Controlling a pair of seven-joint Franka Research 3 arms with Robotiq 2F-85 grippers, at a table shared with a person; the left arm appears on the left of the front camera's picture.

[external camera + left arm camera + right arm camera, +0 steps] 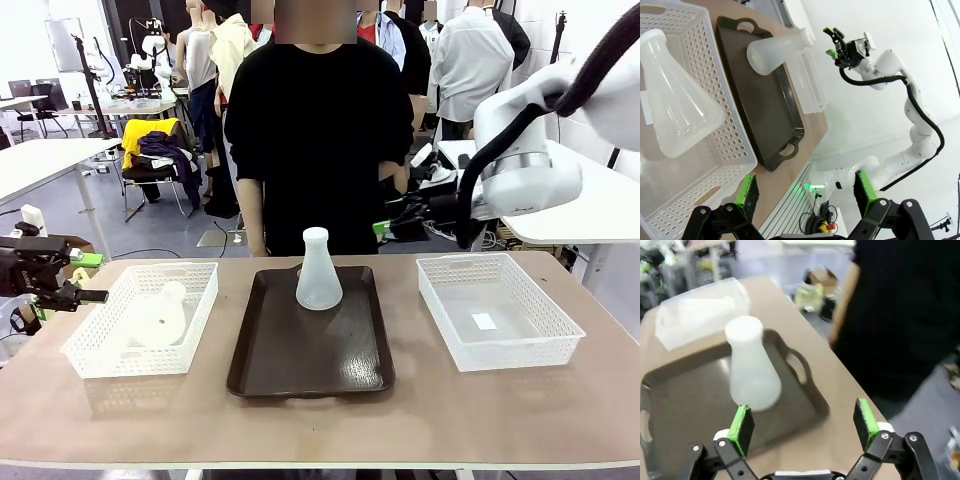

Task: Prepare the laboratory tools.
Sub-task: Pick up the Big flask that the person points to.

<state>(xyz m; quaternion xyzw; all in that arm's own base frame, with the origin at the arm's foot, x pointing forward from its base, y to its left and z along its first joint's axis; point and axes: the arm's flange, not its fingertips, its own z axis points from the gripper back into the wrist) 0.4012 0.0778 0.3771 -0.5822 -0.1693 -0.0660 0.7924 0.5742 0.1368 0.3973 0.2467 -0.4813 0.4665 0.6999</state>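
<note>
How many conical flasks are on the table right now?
2. One conical flask stands upright on the dark brown tray; the other flask lies on its side in the left white mesh basket.

I see both the standing flask (pixel 319 272) and the lying flask (pixel 160 316) as frosted, translucent white. The tray (pixel 300 372) is dark brown. The left basket (pixel 95 358) and right basket (pixel 520 350) are white, patterned with rows of small holes. The table (pixel 470 415) is pale tan. The left gripper (pixel 805 190) and right gripper (pixel 802 422) are black with bright green pads (pixel 741 422).
</note>
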